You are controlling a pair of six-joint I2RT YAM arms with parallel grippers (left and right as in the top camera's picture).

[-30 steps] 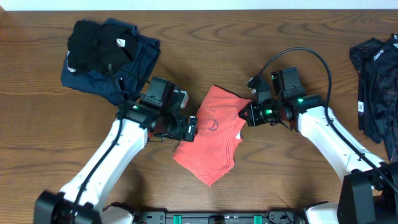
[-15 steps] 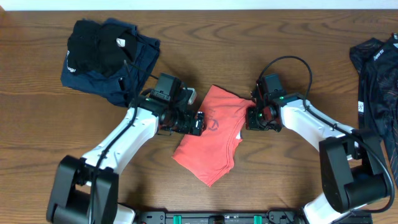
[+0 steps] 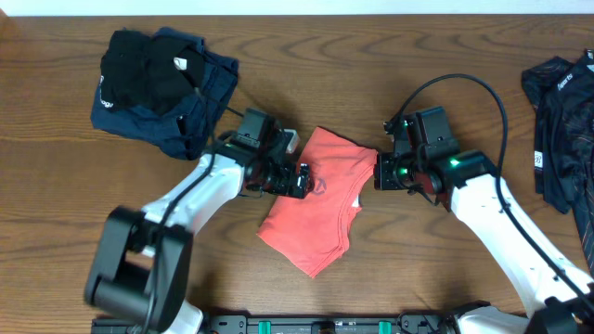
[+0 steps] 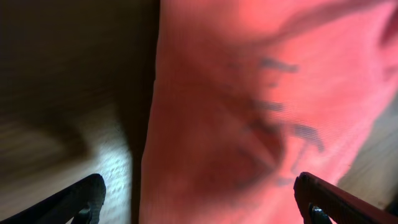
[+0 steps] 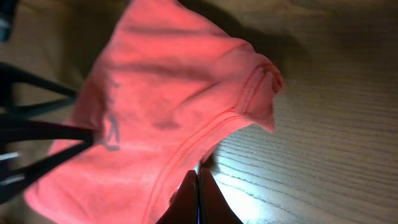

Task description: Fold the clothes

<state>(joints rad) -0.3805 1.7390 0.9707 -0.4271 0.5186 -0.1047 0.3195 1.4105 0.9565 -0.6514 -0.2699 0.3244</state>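
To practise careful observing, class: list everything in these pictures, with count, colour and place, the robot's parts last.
T-shirt: one, orange-red, folded, table centre.
garment pile: one, black on navy, upper left of the table.
dark garments: count unclear, navy-black, right edge, partly cut off.
table: one, brown wood, beneath everything.
left gripper: one, black, open, over the T-shirt's left edge.
right gripper: one, black, shut, at the T-shirt's right edge.

Wooden table [image 3: 371,56], orange-red T-shirt [image 3: 320,213] centre, navy-black pile [image 3: 158,83], dark garment [image 3: 557,121] right
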